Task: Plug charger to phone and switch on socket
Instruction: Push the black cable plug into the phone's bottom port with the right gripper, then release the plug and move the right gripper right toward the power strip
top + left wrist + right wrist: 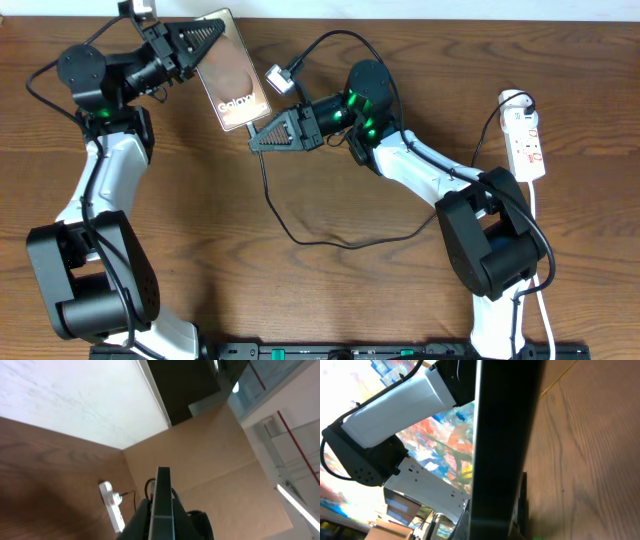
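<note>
My left gripper [203,45] pinches the phone [232,80] by its top end. The phone's long axis runs from those fingers toward my right gripper [258,140]. My right fingers are pressed together, apparently on the plug end of the charger [275,205], though its tip is hidden. The phone's lower end sits just beside them, so my right arm is nearer. The socket [527,140] lies well apart, at far right.

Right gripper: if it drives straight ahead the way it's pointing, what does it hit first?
Likely the phone, held by the left gripper: its edge fills the right wrist view dead ahead. Gap unclear; the fingers grip the charger.
</note>
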